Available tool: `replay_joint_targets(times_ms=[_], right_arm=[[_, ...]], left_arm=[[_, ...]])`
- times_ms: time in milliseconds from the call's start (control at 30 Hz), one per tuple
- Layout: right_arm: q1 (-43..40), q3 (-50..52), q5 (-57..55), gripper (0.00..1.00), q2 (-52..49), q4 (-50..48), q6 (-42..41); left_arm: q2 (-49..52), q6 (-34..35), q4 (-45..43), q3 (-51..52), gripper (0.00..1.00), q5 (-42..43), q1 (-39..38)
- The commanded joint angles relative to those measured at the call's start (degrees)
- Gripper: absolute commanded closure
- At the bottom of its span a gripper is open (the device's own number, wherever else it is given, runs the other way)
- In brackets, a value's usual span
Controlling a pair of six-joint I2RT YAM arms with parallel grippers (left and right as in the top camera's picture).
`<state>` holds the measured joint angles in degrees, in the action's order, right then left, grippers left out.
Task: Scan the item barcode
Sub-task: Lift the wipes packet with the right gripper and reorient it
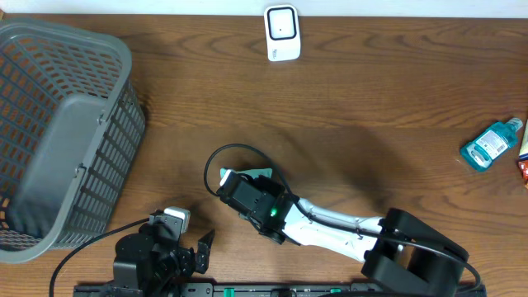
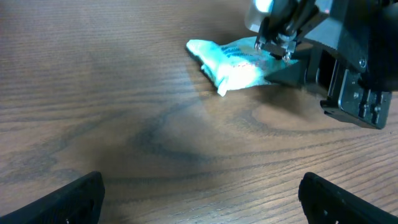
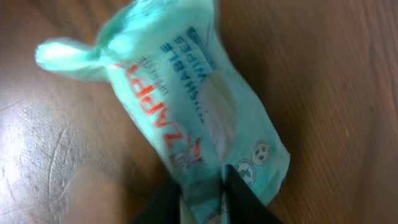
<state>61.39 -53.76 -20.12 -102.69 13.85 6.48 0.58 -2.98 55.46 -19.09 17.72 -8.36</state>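
Observation:
The item is a teal wipes pack (image 1: 228,175) lying on the wooden table in front of the arms. In the right wrist view the pack (image 3: 180,93) shows red and blue lettering. My right gripper (image 3: 202,199) is shut on its near edge, with a dark finger on either side of the film. From the left wrist view the pack (image 2: 227,59) lies ahead with the right gripper (image 2: 273,46) on it. My left gripper (image 2: 199,202) stands open and empty, well above bare wood. A white scanner (image 1: 282,33) stands at the far edge. No barcode shows.
A grey plastic basket (image 1: 124,49) fills the left side of the table. A small blue bottle (image 1: 491,144) lies at the right edge, next to a red item (image 1: 523,169) cut off by the frame.

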Motion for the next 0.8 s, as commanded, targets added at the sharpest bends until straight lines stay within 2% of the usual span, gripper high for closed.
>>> replay_joint_targets(times_ms=[0,67,100,133,267,433,533,567,600,633,767], right_arm=[[-0.13,3.37,-1.4,0.85,0.37,-3.21,1.42],[-0.68,4.81,-1.33,0.88,0.37,-4.15,2.4],[-1.14,4.9,-0.5,0.96,0.37,-3.82,2.4],[-1.57,4.9,1.16,0.99,0.37,-3.76,2.43],[-5.09,4.39,9.4,0.99,0.39,-3.61,2.14],[-12.55,-1.53,9.33,0.99,0.76,7.45,-0.04],[-16.15,-5.22,13.7,0.99,0.81,13.25,-0.63],[-16.41,-5.9,14.36,0.94,0.81,14.25,-0.63],[-16.46,-6.91,14.49,0.79,0.85,15.52,-0.66],[-16.39,-8.44,14.49,0.26,1.01,16.87,-1.44],[-16.04,-13.11,14.47,0.01,2.01,19.85,-4.72]], left_arm=[[-0.24,0.09,0.7,-0.09,0.01,0.26,-0.02],[-0.24,0.09,0.7,-0.09,0.01,0.26,-0.02],[-0.24,0.09,0.7,-0.09,0.01,0.26,-0.02],[-0.24,0.09,0.7,-0.09,0.01,0.26,-0.04],[-0.24,0.09,0.7,-0.09,0.01,0.26,-0.02],[-0.24,0.09,0.7,-0.09,0.01,0.28,-0.02],[-0.24,0.09,0.7,-0.09,0.01,0.26,-0.02],[-0.24,0.09,0.7,-0.09,0.01,0.26,-0.04],[-0.24,0.09,0.7,-0.09,0.01,0.26,-0.02],[-0.24,0.09,0.7,-0.09,0.01,0.28,-0.02],[-0.24,0.09,0.7,-0.09,0.01,0.26,-0.02]])
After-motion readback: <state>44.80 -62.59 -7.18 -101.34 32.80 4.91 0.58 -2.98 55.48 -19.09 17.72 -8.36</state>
